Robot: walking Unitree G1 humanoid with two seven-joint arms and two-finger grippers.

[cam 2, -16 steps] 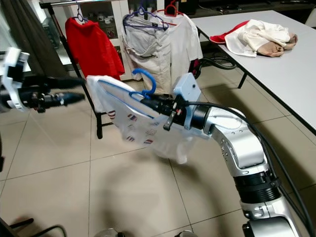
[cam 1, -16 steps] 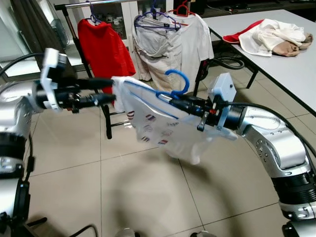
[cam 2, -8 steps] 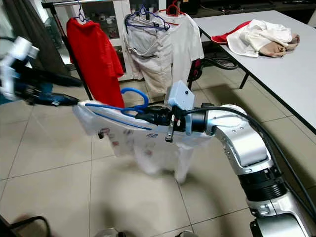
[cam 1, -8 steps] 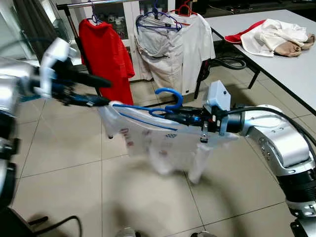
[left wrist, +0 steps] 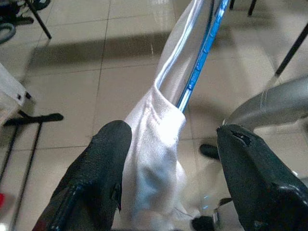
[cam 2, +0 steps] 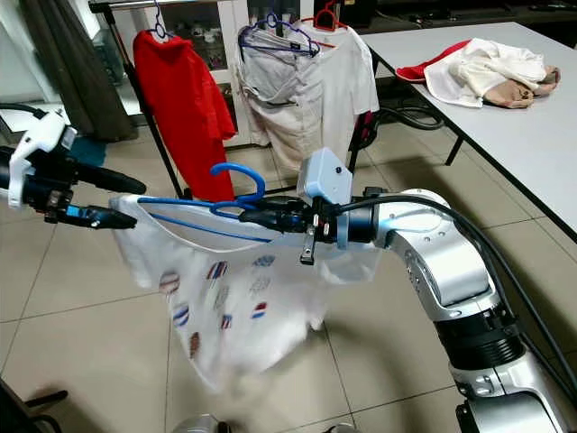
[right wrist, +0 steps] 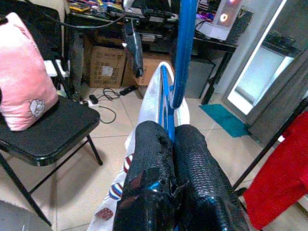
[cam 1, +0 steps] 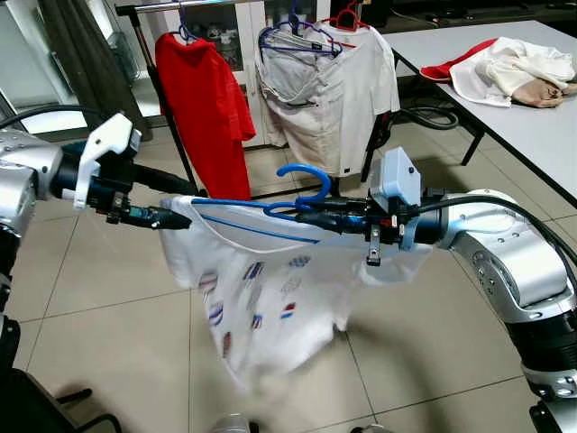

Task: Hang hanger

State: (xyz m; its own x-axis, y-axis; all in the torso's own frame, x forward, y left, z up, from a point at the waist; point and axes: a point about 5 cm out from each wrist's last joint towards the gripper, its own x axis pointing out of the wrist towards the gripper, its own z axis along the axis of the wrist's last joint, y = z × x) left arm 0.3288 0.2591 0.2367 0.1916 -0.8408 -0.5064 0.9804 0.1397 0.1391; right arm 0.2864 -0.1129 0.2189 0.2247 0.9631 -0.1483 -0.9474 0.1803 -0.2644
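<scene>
The right gripper [cam 1: 302, 216] reaches across the middle of the head view toward 9 o'clock, its fingers [right wrist: 192, 168] pressed together on the neck of the blue hanger [cam 1: 302, 185], just under the hook. The hook curls upward toward 12 o'clock above the fingertips. The hanger's arms run out nearly level toward 9 o'clock inside the collar of a white shirt [cam 1: 261, 307] with small red and blue prints.

The left gripper [cam 1: 176, 203] comes in from 9 o'clock and meets the far end of the hanger at the shirt's shoulder. In the left wrist view its fingers [left wrist: 108, 159] stand spread, with the white cloth and the blue hanger arm [left wrist: 199, 62] between them; whether either finger touches the cloth cannot be told.

The shirt hangs from the hanger toward 6 o'clock, above the tiled floor [cam 1: 108, 298], its lower edge blurred.

At 12 o'clock, well beyond the grippers, stands a rack [cam 1: 185, 149] bearing a red shirt [cam 1: 203, 99] and pale garments [cam 1: 325, 90] on hangers. At 2 o'clock is a grey table [cam 1: 505, 99] with a heap of clothes [cam 1: 514, 70] on it. The right wrist view shows a black chair [right wrist: 43, 130] with a pink cushion [right wrist: 24, 72] on it.
</scene>
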